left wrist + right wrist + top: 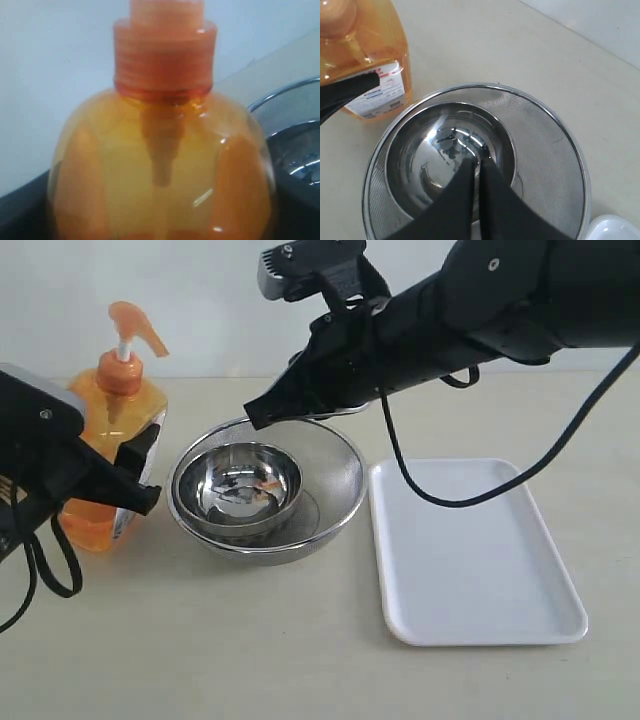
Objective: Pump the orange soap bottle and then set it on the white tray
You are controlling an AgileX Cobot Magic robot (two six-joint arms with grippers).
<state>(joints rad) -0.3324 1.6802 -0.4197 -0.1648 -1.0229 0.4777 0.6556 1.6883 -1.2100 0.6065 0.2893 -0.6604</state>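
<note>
The orange soap bottle (105,445) stands upright at the left of the table, its pump head (135,328) raised. My left gripper (122,488) is shut on the bottle's body, and one black finger (345,91) presses against the label side. In the left wrist view the bottle (160,165) and its orange collar (165,60) fill the picture. My right gripper (254,416) is shut with nothing in it. It hangs over the steel bowls, to the right of the pump and apart from it; its tips (477,167) nearly touch. The white tray (470,570) lies flat at the right.
A round steel mesh bowl (335,502) with a smaller shiny steel bowl (240,485) inside it sits between the bottle and the tray. The right arm's black cable (450,502) loops down over the tray's far end. A pale wall runs behind the table.
</note>
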